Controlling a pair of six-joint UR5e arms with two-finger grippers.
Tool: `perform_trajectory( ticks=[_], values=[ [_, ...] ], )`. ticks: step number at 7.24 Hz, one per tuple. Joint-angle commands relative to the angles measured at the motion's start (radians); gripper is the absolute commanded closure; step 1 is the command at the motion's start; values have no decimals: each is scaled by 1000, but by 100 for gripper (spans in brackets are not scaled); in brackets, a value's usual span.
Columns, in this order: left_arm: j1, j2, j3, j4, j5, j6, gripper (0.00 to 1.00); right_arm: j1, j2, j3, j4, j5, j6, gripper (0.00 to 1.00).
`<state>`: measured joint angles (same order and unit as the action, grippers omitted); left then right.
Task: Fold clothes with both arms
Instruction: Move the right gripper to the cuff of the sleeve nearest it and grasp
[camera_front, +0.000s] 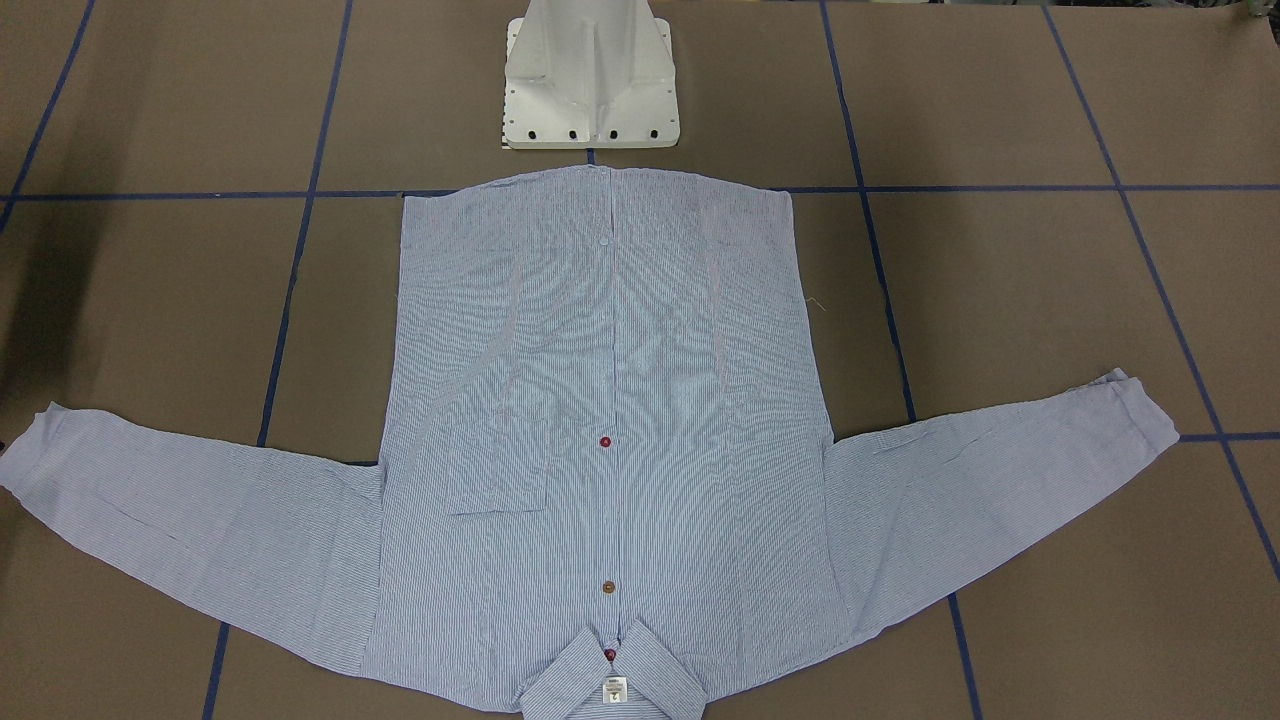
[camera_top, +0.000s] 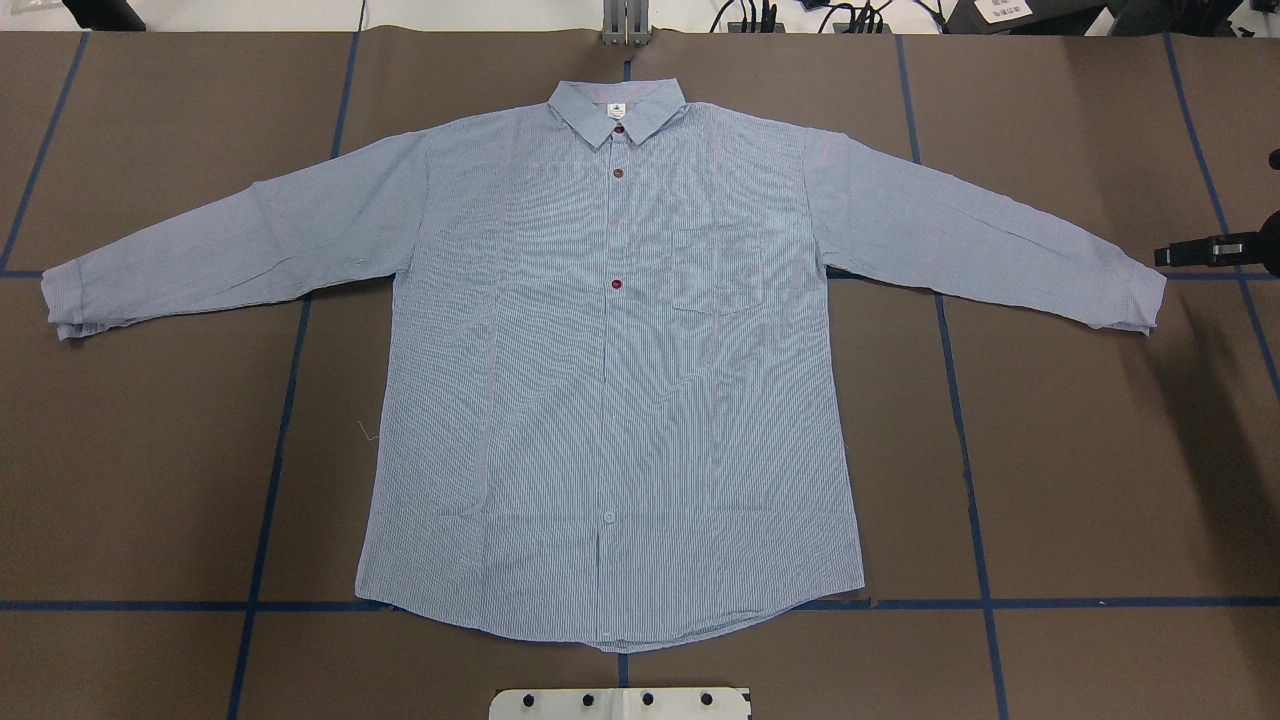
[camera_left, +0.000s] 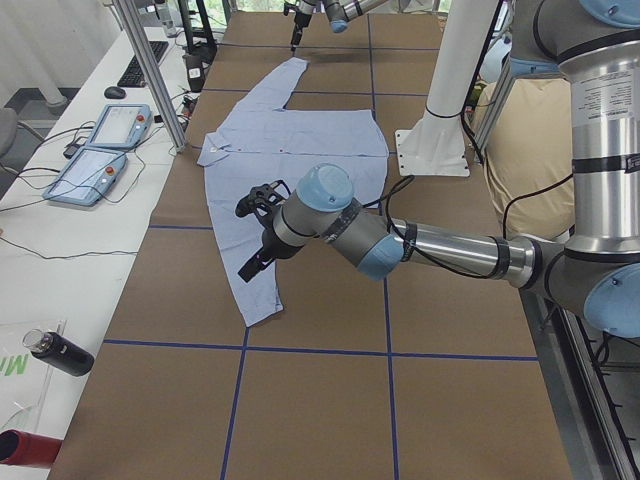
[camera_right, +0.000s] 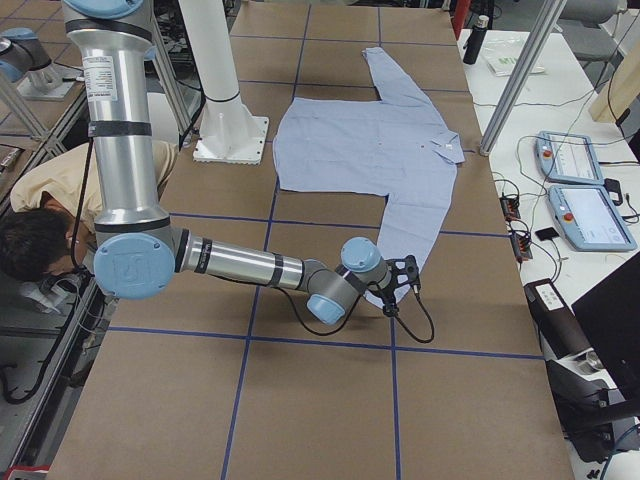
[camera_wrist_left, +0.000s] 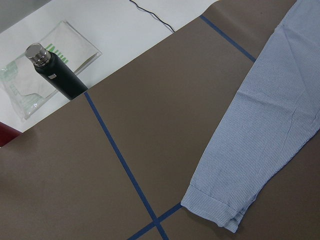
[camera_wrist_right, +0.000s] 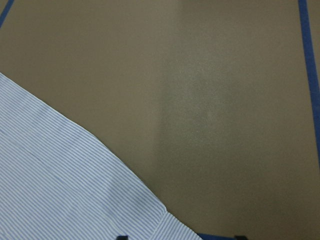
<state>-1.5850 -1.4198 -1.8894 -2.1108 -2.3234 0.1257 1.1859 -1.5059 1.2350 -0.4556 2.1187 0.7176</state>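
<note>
The light blue striped shirt (camera_top: 610, 380) lies flat and front up on the brown table, both sleeves spread out and its collar (camera_top: 617, 108) on the far side from the base. My right gripper (camera_top: 1162, 257) hovers just past the right cuff (camera_top: 1135, 295). In the right wrist view its two fingertips (camera_wrist_right: 121, 237) stand apart with nothing between them, and the cuff edge (camera_wrist_right: 150, 210) lies below. My left gripper (camera_left: 250, 268) shows only in the exterior left view, above the left sleeve (camera_left: 245, 270); I cannot tell whether it is open. The left wrist view shows the left cuff (camera_wrist_left: 215, 210).
The white pedestal base (camera_front: 590, 80) stands at the hem side. Blue tape lines (camera_top: 960, 400) cross the table. A black bottle (camera_wrist_left: 55, 72) and teach pendants (camera_left: 100, 150) lie on the white side table. A person (camera_right: 40, 240) crouches beside the robot.
</note>
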Motion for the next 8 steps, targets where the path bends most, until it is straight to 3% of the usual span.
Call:
perform_trajectory(
  ticks=[1, 8],
  values=[
    [0, 1, 0, 0, -4, 2, 0, -25, 15, -8, 3, -2, 0, 34],
    [0, 2, 0, 0, -4, 3, 0, -74, 27, -52, 3, -94, 0, 43]
  ],
)
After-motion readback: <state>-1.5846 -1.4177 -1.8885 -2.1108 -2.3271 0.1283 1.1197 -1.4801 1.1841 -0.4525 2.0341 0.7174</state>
